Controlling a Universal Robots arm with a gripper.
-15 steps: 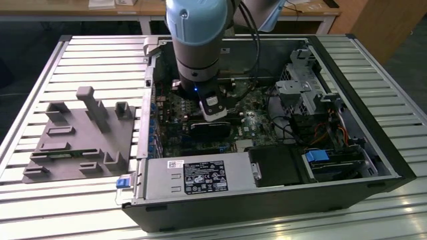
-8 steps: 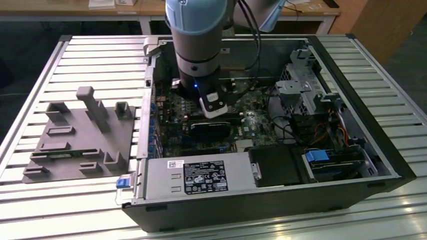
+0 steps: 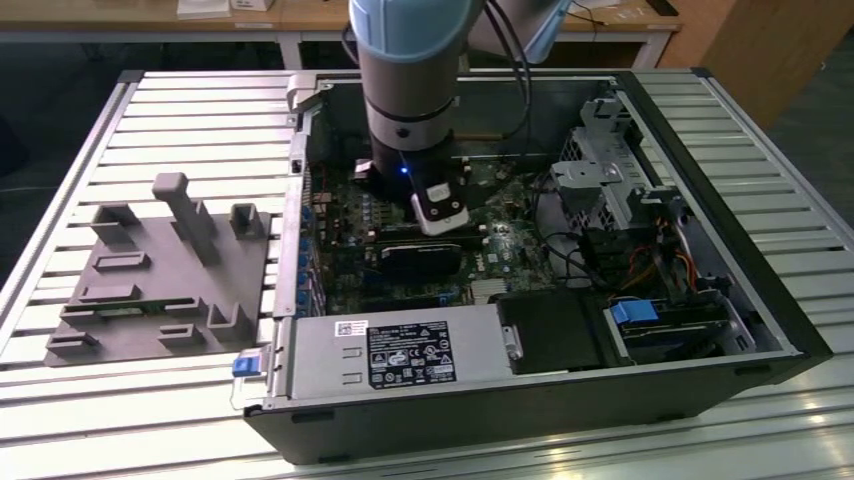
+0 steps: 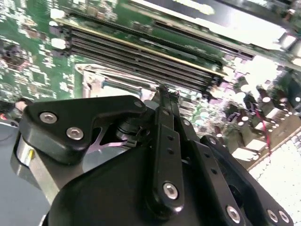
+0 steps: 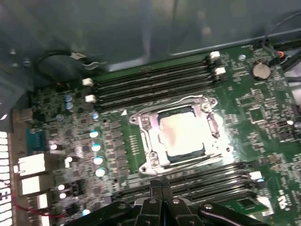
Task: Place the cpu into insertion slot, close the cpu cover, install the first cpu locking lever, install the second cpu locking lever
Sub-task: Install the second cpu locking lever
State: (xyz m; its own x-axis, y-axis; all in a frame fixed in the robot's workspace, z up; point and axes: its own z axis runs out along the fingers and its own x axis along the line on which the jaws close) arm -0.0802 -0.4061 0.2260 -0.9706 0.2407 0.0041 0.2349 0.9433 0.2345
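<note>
Square dull silver-grey metal cpu [image 5: 182, 134] inside shiny silver metal cpu cover [image 5: 149, 141]; surrounding green circuit board [image 5: 254, 106] glossy.

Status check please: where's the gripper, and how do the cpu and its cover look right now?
Gripper fingers shut, empty, low over the motherboard beside the socket. Cpu seated in the insertion slot, cpu cover down around it. Nothing on the cpu.

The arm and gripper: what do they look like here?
The arm is a thick grey tube with a pale blue joint cap, a black wrist section bearing a small blue light, and a white piece below it. Black cables hang beside it. The gripper is black, with flat linkage bars fastened by silver screws.
</note>
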